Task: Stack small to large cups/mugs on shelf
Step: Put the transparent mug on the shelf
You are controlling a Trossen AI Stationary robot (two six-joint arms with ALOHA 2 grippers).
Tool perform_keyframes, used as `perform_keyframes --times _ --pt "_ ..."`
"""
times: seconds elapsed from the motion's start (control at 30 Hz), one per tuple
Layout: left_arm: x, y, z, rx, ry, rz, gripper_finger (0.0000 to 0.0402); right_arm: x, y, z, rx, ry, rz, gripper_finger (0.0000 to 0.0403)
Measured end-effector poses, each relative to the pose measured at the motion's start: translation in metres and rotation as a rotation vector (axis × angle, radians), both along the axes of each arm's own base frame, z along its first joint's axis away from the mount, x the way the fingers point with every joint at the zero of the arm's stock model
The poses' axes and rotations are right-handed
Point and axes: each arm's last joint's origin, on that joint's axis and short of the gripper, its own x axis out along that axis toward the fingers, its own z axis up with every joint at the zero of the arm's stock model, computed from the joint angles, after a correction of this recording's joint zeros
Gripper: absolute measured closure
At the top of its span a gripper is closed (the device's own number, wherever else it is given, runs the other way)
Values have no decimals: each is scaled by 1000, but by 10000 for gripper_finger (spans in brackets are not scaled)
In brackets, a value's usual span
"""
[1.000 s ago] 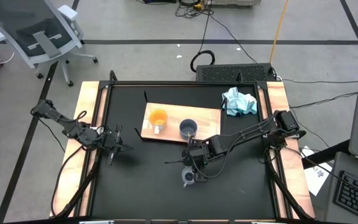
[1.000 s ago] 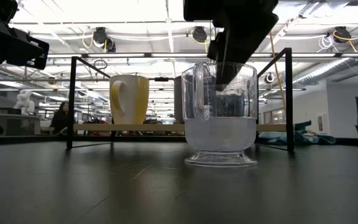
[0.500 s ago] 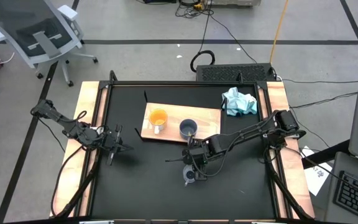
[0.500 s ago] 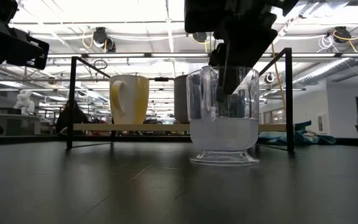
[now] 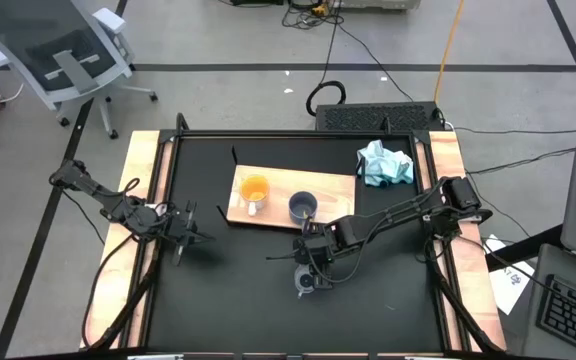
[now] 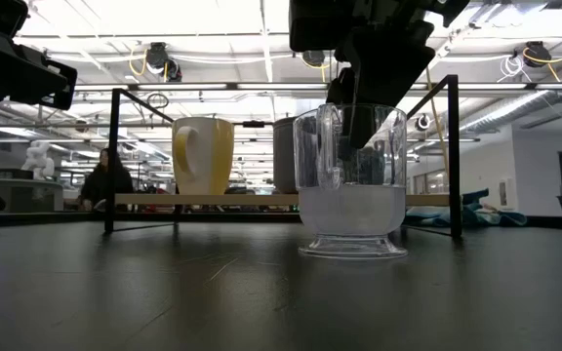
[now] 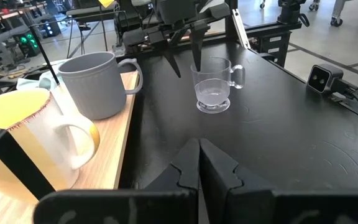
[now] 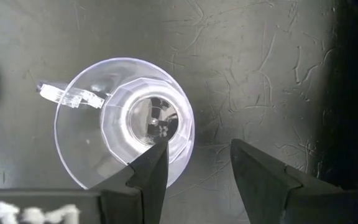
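Clear glass makes up the smallest of three cups: a footed clear glass cup with a handle (image 5: 305,283), standing upright and empty on the black worktop (image 5: 228,290), in front of the flat light-wood shelf board (image 5: 333,188). On that board stand the other two, an orange mug with a white handle (image 5: 255,190) and a blue-grey mug with a handle (image 5: 302,207), side by side and apart. Nothing shows inside either. The right end effector (image 8: 194,163) hangs over the glass cup with its fingers spread, one finger (image 8: 149,168) inside the rim and the other outside the wall. The left end effector (image 5: 186,236) waits near the worktop's left edge, fingers pressed together. One crumpled light-blue cloth (image 5: 384,163) lies beside the board's far right corner.
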Motion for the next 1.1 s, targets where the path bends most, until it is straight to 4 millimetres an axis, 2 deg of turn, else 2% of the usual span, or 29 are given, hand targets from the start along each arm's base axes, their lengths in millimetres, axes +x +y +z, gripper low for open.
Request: perform_keyframes --times 0.23,0.73,1.1 --pt "0 0 0 0 0 0 392 0 0 0 -2 -2 5 248" --pt "0 0 -1 -5 9 2 391 3 1 1 -4 -34 32 329" --pt "0 0 -1 -6 10 3 391 2 1 1 1 -32 36 334"
